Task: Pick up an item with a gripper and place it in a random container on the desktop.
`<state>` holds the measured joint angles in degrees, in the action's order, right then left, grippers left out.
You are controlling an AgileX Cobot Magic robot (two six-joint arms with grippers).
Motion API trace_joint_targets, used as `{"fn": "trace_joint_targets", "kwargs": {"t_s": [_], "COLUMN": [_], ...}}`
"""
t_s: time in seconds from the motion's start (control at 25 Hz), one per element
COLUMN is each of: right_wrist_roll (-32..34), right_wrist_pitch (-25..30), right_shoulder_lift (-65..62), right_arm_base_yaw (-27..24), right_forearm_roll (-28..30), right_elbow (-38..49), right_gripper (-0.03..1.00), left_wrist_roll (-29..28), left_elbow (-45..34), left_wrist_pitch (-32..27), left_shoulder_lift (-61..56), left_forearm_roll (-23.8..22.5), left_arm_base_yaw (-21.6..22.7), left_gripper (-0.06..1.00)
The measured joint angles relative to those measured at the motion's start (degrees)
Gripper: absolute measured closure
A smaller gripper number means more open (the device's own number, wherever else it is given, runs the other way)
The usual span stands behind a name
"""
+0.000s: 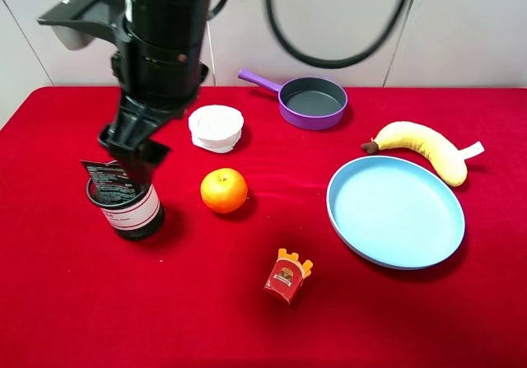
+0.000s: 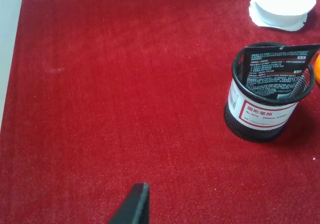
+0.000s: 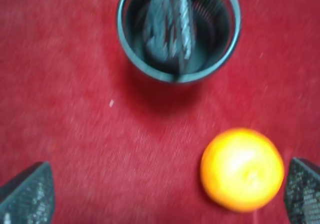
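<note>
The black squeeze tube (image 1: 111, 179) stands upright inside the black wire-mesh cup (image 1: 132, 211) on the left of the red desktop (image 1: 206, 319). Its flat printed end sticks out above the rim. The tube (image 2: 277, 68) and the cup (image 2: 260, 114) also show in the left wrist view, with nothing gripping the tube. My right gripper (image 1: 132, 150) reaches across and hangs just above the cup. In the blurred right wrist view the right gripper (image 3: 165, 184) is wide open and empty. The cup (image 3: 122, 33) and the tube (image 3: 170, 23) lie ahead of it. Only one dark fingertip (image 2: 134, 204) of the left gripper shows.
An orange (image 1: 224, 190) sits right of the cup, close to one right finger (image 3: 302, 189). A white bowl (image 1: 216, 128) is behind it. A purple pan (image 1: 313, 103), a plush banana (image 1: 424, 146), a blue plate (image 1: 395, 211) and a toy fries box (image 1: 286, 277) lie to the right.
</note>
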<state>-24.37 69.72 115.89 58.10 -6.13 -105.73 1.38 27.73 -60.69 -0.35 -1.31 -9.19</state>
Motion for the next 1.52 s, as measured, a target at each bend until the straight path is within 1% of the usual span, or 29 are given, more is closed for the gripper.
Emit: {"fn": "trace_joint_targets", "kwargs": {"t_s": [0.16,0.56,0.76,0.88,1.12,1.32,1.52], "right_wrist_roll": [0.01,0.84,1.28,2.85,5.35,5.73,6.69], "right_wrist_pitch": [0.11,-0.34,-3.75,-5.05,-8.0,-11.06,-12.73], "right_shoulder_lift": [-4.81,-17.6,-25.39,-29.84,-39.27,-47.67,-56.2], "right_arm_base_yaw": [0.0,0.0,0.0,0.0,0.0,0.0,0.0], "right_forearm_roll": [-0.06,-2.53,-4.18,-4.46,-4.57,-4.59,-4.7], "right_elbow": [7.01,23.84,33.99,39.88,49.45,57.22,64.85], "right_gripper": [0.27,0.27,0.27,0.27,0.27,0.27,0.27], "left_wrist_roll": [0.0,0.0,0.0,0.0,0.0,0.0,0.0], "left_elbow": [0.0,0.0,0.0,0.0,0.0,0.0,0.0], "left_wrist_pitch": [0.0,0.0,0.0,0.0,0.0,0.0,0.0], "left_shoulder_lift": [0.0,0.0,0.0,0.0,0.0,0.0,0.0], "left_forearm_roll": [0.0,0.0,0.0,0.0,0.0,0.0,0.0], "left_arm_base_yaw": [0.0,0.0,0.0,0.0,0.0,0.0,0.0], "left_gripper": [-0.05,-0.05,-0.05,-0.05,-0.05,-0.05,-0.05]}}
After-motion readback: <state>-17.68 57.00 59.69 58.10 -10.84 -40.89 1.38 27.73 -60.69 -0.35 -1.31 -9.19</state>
